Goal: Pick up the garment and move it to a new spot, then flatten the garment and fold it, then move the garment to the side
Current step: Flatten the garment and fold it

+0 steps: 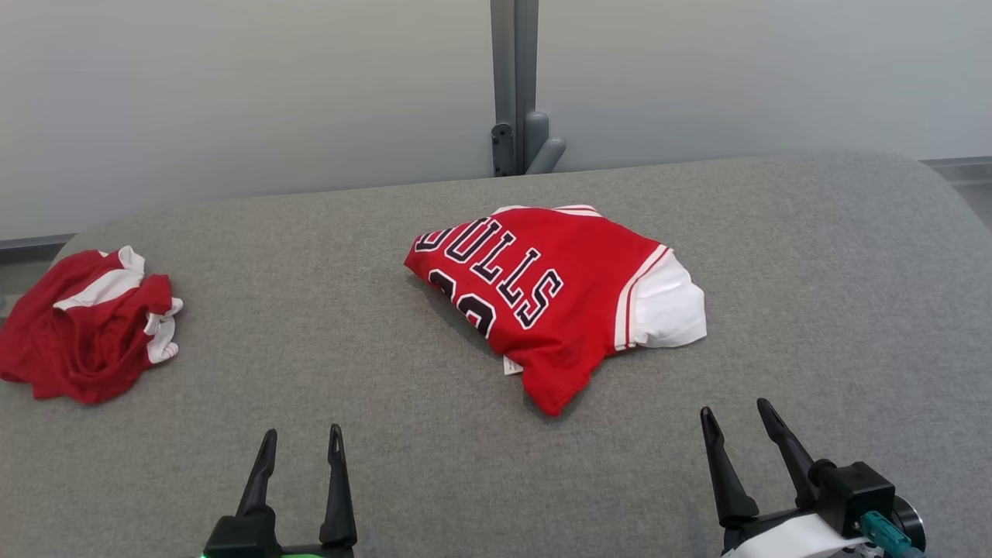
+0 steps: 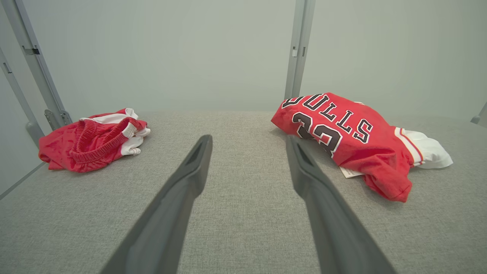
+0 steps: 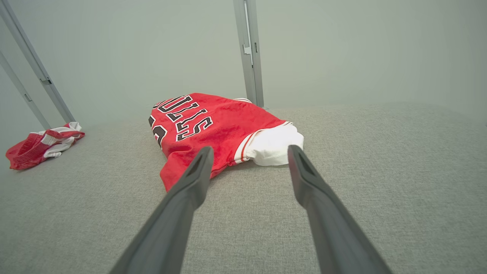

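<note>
The red Bulls jersey (image 1: 542, 294) lies loosely bundled at the middle of the grey tabletop (image 1: 310, 256), with red shorts (image 1: 85, 325) bunched at its left edge. The left gripper (image 1: 302, 430) and right gripper (image 1: 735, 407) hang wide open and empty over the bare near edge.

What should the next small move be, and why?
Probably reach the right gripper forward to the near edge of the jersey. That gripper and the left gripper stand open and empty. The jersey lies bunched and untouched, straight ahead of the right one in its wrist view.
</note>
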Available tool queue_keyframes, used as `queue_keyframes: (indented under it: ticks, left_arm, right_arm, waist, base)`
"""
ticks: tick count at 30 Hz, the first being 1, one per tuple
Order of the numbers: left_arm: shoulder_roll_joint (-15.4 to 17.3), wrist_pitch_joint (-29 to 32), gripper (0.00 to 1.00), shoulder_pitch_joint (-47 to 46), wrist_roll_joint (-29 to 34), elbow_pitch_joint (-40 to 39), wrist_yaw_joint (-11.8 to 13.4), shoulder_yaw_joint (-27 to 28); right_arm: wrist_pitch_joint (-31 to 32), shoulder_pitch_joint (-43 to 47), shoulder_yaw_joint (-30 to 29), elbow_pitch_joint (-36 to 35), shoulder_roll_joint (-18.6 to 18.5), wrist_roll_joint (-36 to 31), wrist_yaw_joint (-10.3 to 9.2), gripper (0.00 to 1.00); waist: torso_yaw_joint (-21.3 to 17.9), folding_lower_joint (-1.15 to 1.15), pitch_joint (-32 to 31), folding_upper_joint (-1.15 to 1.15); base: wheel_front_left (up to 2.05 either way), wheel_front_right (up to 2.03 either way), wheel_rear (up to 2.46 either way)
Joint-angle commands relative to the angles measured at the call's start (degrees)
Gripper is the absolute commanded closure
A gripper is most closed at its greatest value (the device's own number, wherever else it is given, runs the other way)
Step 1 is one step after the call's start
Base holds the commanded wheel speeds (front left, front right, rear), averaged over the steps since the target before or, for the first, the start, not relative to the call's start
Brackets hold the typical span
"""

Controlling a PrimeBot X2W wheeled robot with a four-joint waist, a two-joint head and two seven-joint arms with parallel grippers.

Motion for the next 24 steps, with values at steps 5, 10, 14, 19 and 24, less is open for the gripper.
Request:
queue_keyframes:
  ticks: [5, 10, 14, 19, 24]
  left_arm:
    - [0.0, 0.0, 0.0, -0.1, 0.5, 0.4, -0.1, -0.1]
    - [0.0, 0.0, 0.0, 0.3, 0.8, 0.7, -0.2, -0.3]
    - [0.0, 0.0, 0.0, 0.5, 0.7, 0.9, -0.3, -0.4]
    - [0.0, 0.0, 0.0, 0.2, 0.6, 0.9, -0.2, -0.8]
    - [0.0, 0.0, 0.0, 0.1, 0.9, 1.1, -0.6, -0.9]
  right_arm:
    - [-0.2, 0.3, -0.1, -0.1, -0.1, -0.1, 0.0, 0.0]
    - [-0.2, 0.1, 0.1, 0.3, -0.1, 0.2, 0.0, 0.0]
    - [-0.2, 0.0, 0.3, 0.4, -0.1, 0.3, 0.0, 0.0]
    - [-0.2, 0.0, 0.3, 0.6, -0.1, 0.5, 0.0, 0.0]
    - [-0.2, 0.1, 0.4, 0.6, -0.1, 0.7, 0.0, 0.0]
  waist:
    - [0.3, 0.0, -0.1, 0.0]
    - [0.4, 0.0, -0.2, 0.0]
    - [0.3, 0.0, -0.4, 0.0]
    - [0.1, 0.0, -0.4, 0.0]
    - [-0.2, 0.0, -0.5, 0.0]
  base:
    - [0.0, 0.0, 0.0]
    - [0.0, 0.0, 0.0]
    - [0.0, 0.0, 0.0]
    - [0.0, 0.0, 0.0]
    - [0.0, 0.0, 0.0]
